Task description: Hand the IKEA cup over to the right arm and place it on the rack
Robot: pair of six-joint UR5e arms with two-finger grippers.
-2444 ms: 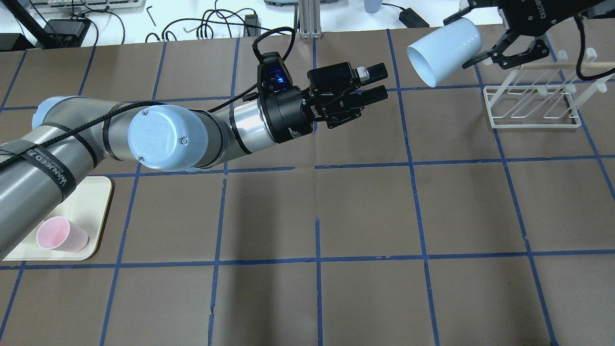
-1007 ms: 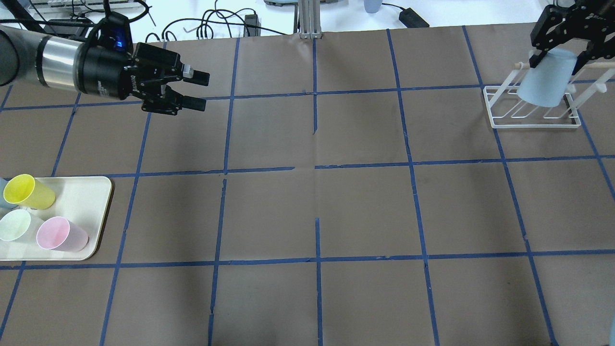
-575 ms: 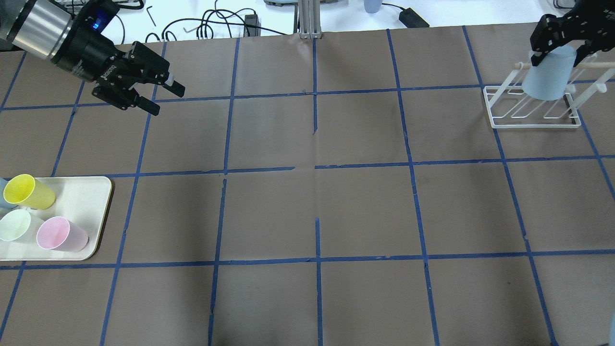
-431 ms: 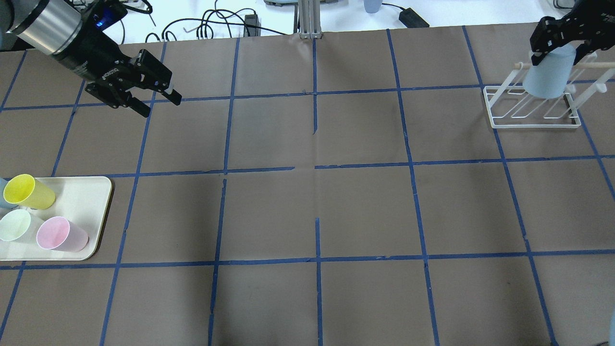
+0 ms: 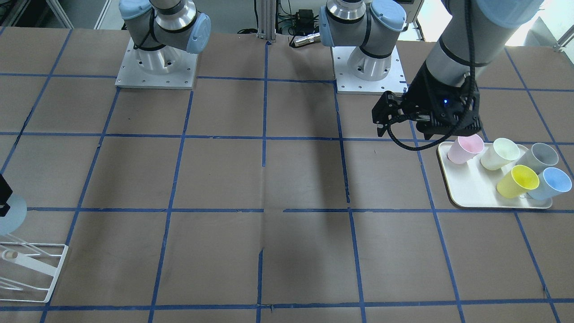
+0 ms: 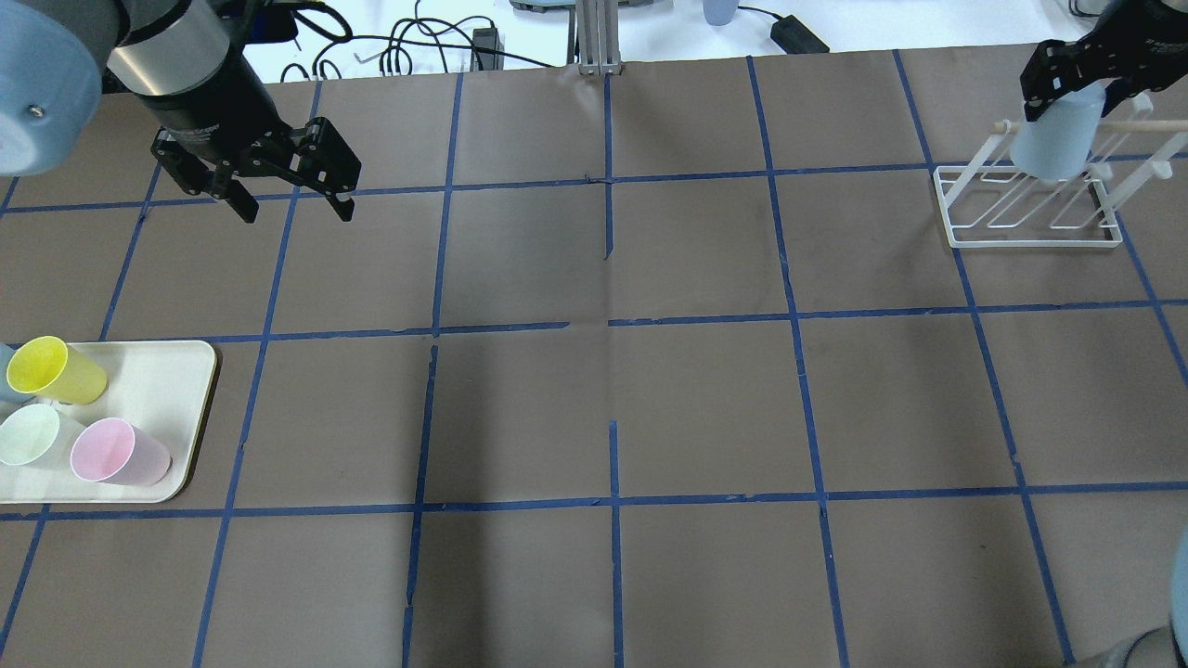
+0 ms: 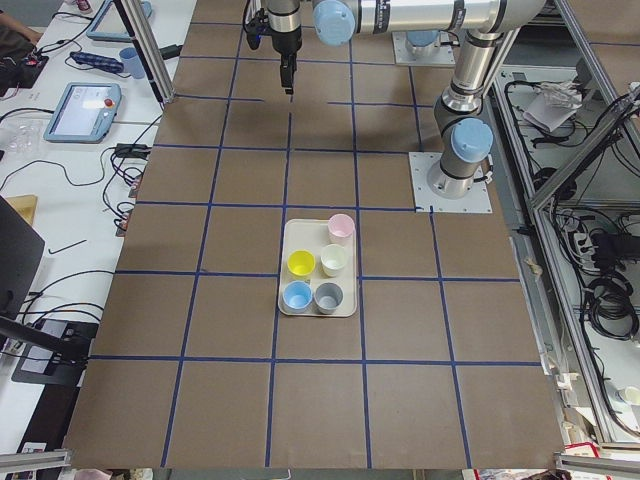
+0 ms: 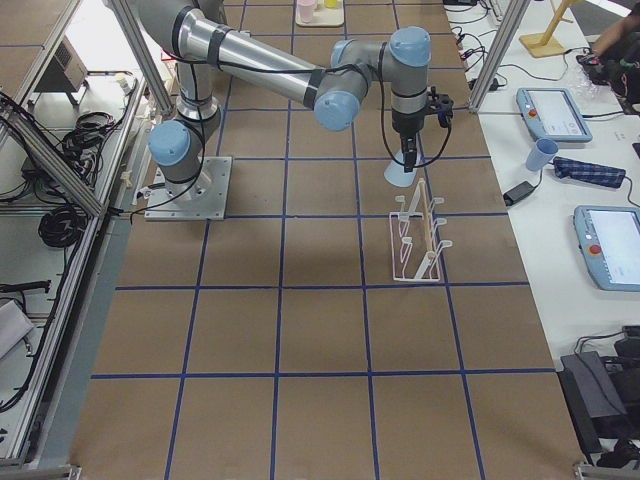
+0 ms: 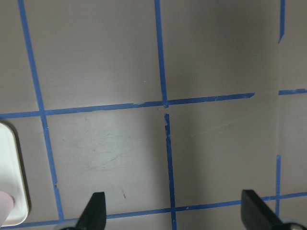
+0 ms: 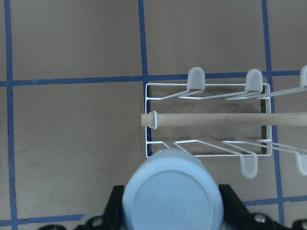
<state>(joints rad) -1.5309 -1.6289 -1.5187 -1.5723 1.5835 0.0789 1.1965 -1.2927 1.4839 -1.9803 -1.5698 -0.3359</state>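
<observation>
The pale blue IKEA cup [image 6: 1058, 144] hangs mouth-down in my right gripper [image 6: 1081, 93], which is shut on it. It is over the left end of the white wire rack [image 6: 1030, 243]. In the right wrist view the cup's base [image 10: 172, 194] fills the space between the jaws, above the near row of the rack's rods [image 10: 206, 143]. I cannot tell whether cup and rod touch. My left gripper [image 6: 297, 209] is open and empty, pointing down over the far left of the table, and shows bare table in its wrist view [image 9: 175, 213].
A cream tray [image 6: 167, 371] at the left edge holds a yellow cup [image 6: 56, 369], a pink cup [image 6: 116, 452] and a pale green cup [image 6: 32, 434]. The front-facing view also shows a second blue cup [image 5: 554, 181] and a grey cup [image 5: 540, 157] on it.
My left arm drew back from the centre to the far left and turned its open gripper downward. My right gripper turned the cup mouth-down and brought it over the rack.
</observation>
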